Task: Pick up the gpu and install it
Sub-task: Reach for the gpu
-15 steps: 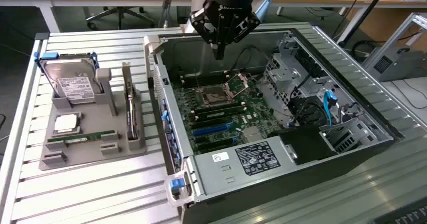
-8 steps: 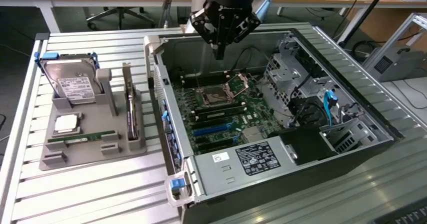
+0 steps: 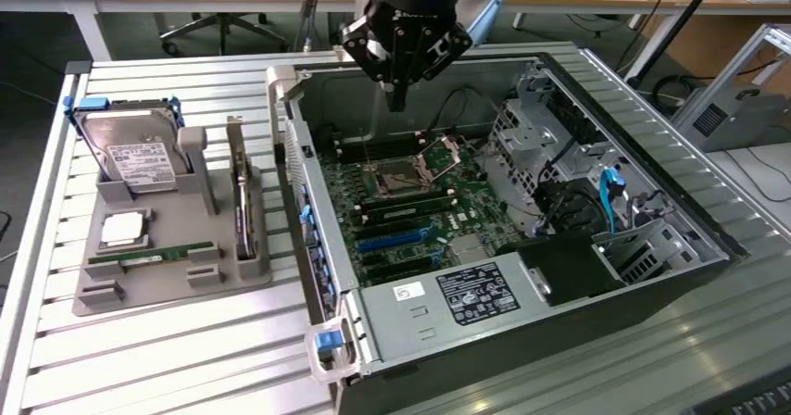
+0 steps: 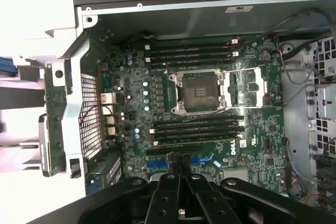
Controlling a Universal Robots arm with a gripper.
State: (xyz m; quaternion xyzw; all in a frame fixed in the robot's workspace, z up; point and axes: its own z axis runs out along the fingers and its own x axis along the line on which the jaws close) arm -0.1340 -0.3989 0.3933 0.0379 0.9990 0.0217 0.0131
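Gripper (image 3: 395,103) is hanging over the far part of the open computer case (image 3: 692,239), pointing straight down with its fingers pressed together and nothing between them. It is hovering above the motherboard (image 3: 427,213), by the near side of the CPU socket (image 3: 402,176), touching nothing.

The gpu (image 3: 244,207) is standing on edge in the grey holder (image 3: 161,290) on the slatted table (image 3: 185,364), outside the case on the exterior view's left and well apart from the gripper. Standing upright like that is probably leaving its top edge free to be gripped from above; the pickup is not yet done.

Sharing the holder are the hard drive (image 3: 139,156), leaning at the far end, and the memory stick (image 3: 148,256), standing on its long edge nearer the camera. The case's raised side wall (image 3: 300,183) is standing between the gpu and the board. Inside, the blue expansion slots (image 3: 393,239) are lying open, with the power supply (image 3: 458,295) just near of them and loose cables crowding the exterior view's right.
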